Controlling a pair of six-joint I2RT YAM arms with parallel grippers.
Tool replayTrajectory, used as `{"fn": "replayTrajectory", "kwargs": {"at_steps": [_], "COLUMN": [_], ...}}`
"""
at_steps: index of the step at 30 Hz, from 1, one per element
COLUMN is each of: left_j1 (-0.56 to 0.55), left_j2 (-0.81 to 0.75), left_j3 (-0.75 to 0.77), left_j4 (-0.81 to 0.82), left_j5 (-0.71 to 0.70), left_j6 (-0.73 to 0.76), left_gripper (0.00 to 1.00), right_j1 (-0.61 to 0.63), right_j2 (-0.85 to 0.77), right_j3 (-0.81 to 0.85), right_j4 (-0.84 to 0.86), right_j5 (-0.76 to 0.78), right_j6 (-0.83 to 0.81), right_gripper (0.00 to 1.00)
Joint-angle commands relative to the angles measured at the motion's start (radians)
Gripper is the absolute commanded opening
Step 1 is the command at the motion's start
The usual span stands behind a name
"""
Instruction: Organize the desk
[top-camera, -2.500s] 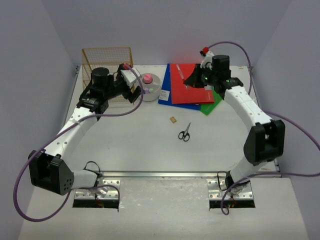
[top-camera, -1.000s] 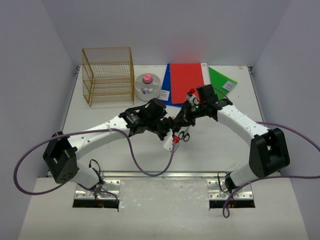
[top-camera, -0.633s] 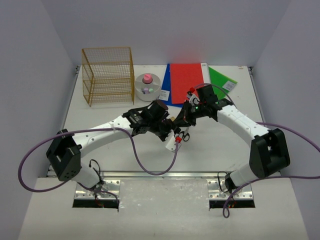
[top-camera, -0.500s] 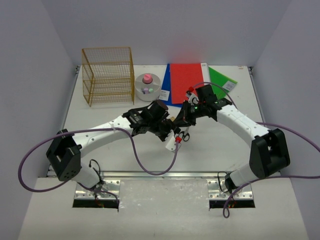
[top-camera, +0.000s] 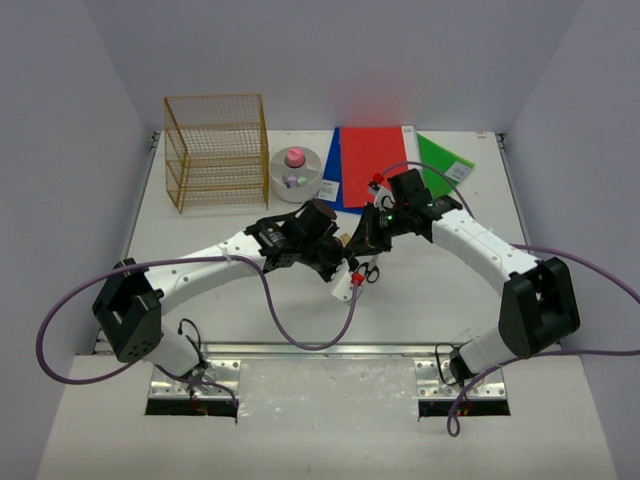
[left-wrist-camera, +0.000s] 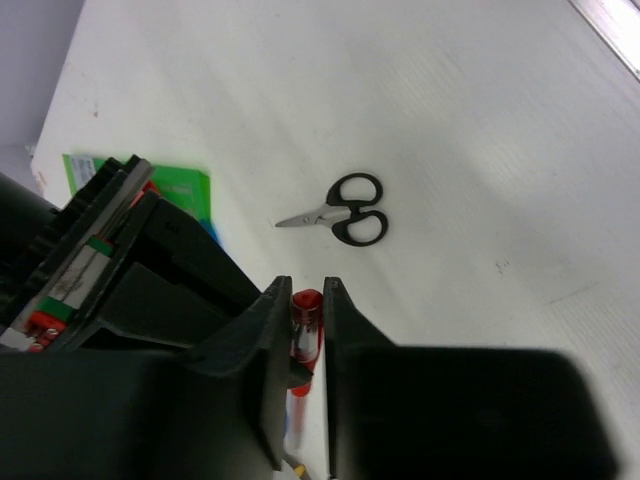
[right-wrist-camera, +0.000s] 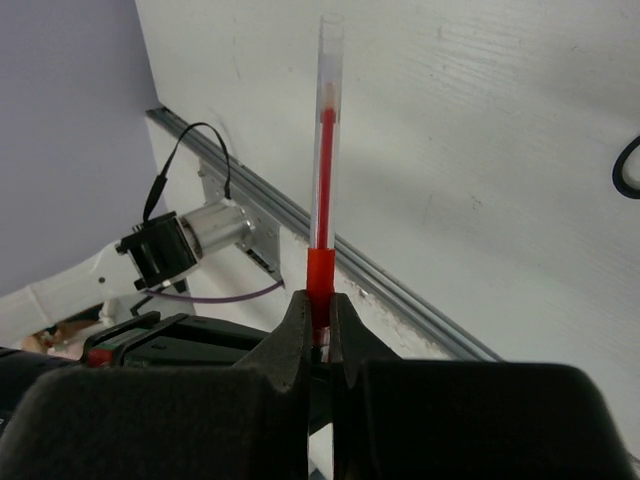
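Over the middle of the desk, the pen is held by the right gripper and the left gripper, close together near one end, the long clear end sticking out free.

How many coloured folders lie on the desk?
3, together at the far edge: flat blue folder leftmost, flat red folder centre, flat green folder rightmost. Others may hide underneath.

Your top view looks down from behind the bases over the whole surface. Wrist views sit close behind the left end effector and right end effector, both showing the red pen; left and top share the scissors.
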Motion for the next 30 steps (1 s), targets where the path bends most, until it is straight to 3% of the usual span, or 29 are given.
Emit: {"fn": "replayTrajectory", "kwargs": {"at_steps": [1,3,6,8,11,12,14,17,23,30], "left_j1": [0.011,0.011,0.011,0.012,0.030,0.053,0.087,0.177,0.355,0.567], "left_j2": [-0.001,-0.009,-0.039,-0.076,-0.142,-0.174,-0.208,-0.273,-0.271,-0.065], "left_j3": [0.017,0.015,0.016,0.014,0.001,-0.003,-0.030,-0.088,-0.168,-0.068], "left_j4": [0.059,0.068,0.057,0.064,0.184,0.218,0.351,0.554,0.820,0.968], "left_j5": [-0.060,-0.063,-0.063,-0.062,-0.058,-0.051,-0.105,-0.203,-0.323,-0.050], "left_j6": [-0.035,-0.053,-0.092,-0.142,-0.369,-0.517,-0.765,-1.001,-1.095,-1.168], "left_gripper": [0.00,0.00,0.00,0.00,0.00,0.00,0.00,0.00,0.00,0.00], "right_j1": [0.018,0.020,0.017,0.007,-0.053,-0.096,-0.179,-0.258,-0.316,-0.321], "right_j2": [-0.021,-0.019,-0.016,-0.008,0.013,0.020,0.043,0.054,0.061,0.064], "right_j3": [0.046,0.048,0.093,0.136,0.256,0.280,0.351,0.401,0.378,0.288], "right_j4": [-0.038,-0.029,-0.030,-0.034,-0.028,-0.018,0.007,0.041,0.069,0.106], "right_j5": [-0.016,-0.032,-0.038,-0.033,-0.020,-0.025,-0.034,-0.016,0.008,0.009], "right_j6": [-0.056,-0.063,-0.082,-0.093,-0.067,-0.054,-0.017,-0.022,-0.044,-0.012], "right_gripper": [0.00,0.20,0.73,0.98,0.99,0.99,0.99,0.99,0.99,0.99]}}
